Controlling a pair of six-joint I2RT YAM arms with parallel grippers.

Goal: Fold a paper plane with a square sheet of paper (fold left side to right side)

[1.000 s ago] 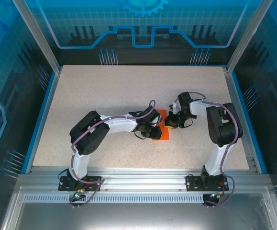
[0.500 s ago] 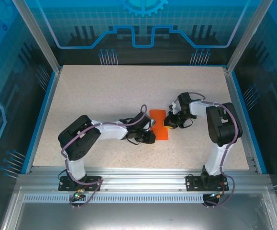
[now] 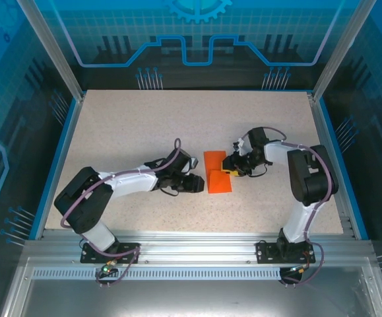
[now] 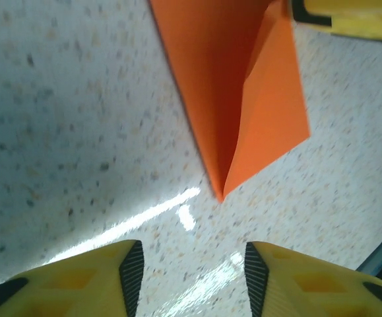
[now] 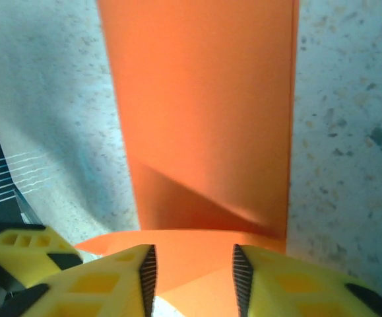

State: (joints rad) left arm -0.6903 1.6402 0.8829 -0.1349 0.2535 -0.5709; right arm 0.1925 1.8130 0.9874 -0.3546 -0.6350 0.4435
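In the overhead view the orange sheet of paper (image 3: 215,162) is lying just right of the middle of the speckled table (image 3: 144,125), folded into a narrow upright shape with a second layer showing at its lower end. The left gripper (image 3: 197,184) is reaching in from the lower left and is sitting just beside the sheet's left edge without touching it. The right gripper (image 3: 229,171) is coming in from the right and is meeting the sheet's right edge about halfway down.

In the left wrist view the left gripper (image 4: 189,281) is standing partly open along the bottom of the frame, its yellow fingers (image 4: 78,277) apart with bare table (image 4: 65,119) showing between the black pads. The sheet of paper (image 4: 223,72) is filling the upper middle, its folded corner pointing down towards the gap and one flap lifting off the layer beneath. A yellow finger (image 4: 359,16) of the other arm is showing in the upper right corner.

In the right wrist view the right gripper (image 5: 194,281) is also standing partly open at the bottom, its fingers (image 5: 289,287) spread with the near edge of the sheet of paper (image 5: 204,112) lying in the gap, not being pinched. The sheet is stretching up the centre of the frame, with a shaded triangular fold low on it. A yellow finger (image 5: 19,254) of the left arm is sitting at the lower left.
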